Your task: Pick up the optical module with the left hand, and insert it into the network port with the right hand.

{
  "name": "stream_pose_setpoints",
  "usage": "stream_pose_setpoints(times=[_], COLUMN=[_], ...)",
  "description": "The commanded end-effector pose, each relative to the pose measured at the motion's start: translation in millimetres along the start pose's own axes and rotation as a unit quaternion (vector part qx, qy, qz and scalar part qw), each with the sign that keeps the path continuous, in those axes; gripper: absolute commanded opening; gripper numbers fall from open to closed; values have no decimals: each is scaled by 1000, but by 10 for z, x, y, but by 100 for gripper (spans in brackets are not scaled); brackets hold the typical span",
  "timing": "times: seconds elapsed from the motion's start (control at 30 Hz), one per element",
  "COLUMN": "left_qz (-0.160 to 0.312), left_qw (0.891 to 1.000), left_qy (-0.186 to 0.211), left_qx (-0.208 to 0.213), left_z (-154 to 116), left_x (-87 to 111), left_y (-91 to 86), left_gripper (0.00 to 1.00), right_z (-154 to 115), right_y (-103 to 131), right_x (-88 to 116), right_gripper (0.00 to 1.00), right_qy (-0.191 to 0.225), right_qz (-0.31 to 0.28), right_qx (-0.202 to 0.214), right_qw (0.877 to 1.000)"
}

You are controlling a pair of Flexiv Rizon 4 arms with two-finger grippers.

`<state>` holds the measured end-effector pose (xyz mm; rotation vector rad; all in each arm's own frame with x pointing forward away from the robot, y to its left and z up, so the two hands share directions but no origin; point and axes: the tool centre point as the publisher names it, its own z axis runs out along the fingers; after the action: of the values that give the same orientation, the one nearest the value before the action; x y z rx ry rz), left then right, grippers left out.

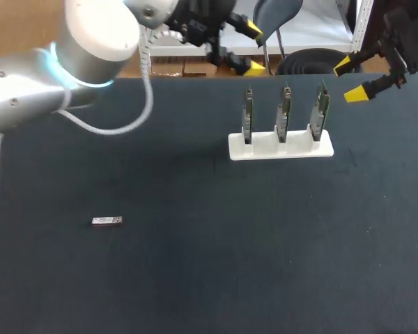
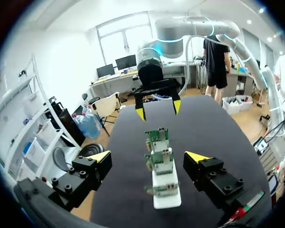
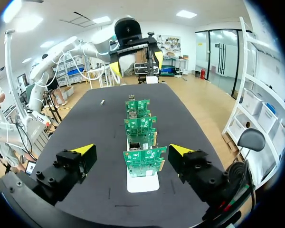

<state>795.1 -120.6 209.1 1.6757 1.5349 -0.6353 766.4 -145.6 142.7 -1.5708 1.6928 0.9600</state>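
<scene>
Module [image 1: 106, 221] lies flat on the dark surface [image 1: 209, 278], front left, well apart from both arms. Left jaws: wide open, empty, over far edge. White rack [image 1: 281, 147] holds three upright boards [image 1: 283, 111]. Right jaws: wide open, empty, right of rack.

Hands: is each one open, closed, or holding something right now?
Left hand: open, holding nothing.
Right hand: open, holding nothing.

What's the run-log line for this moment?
left gripper: open, empty | right gripper: open, empty | optical module: on table, untouched | boards: three upright in holder | step: pick pending
</scene>
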Motion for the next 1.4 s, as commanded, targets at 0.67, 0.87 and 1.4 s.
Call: stream_pose_setpoints(times=[0.67, 0.87, 1.4], left_qz=[1, -9, -74], left_qw=[943, 925, 915], left_qy=[327, 380, 395], left_qx=[-70, -26, 36], left_z=[-2018, -2057, -1910], left_x=[1628, 2011, 2607], left_y=[-1469, -1827, -2410], left_gripper=[100, 100, 100], right_z=[2, 2, 2], right_y=[27, 27, 27], right_x=[-3, -3, -3], right_gripper=[100, 100, 100], right_qy=[1, 1, 1], right_qz=[0, 0, 0], right_qx=[3, 3, 3], right_qw=[1000, 1000, 1000])
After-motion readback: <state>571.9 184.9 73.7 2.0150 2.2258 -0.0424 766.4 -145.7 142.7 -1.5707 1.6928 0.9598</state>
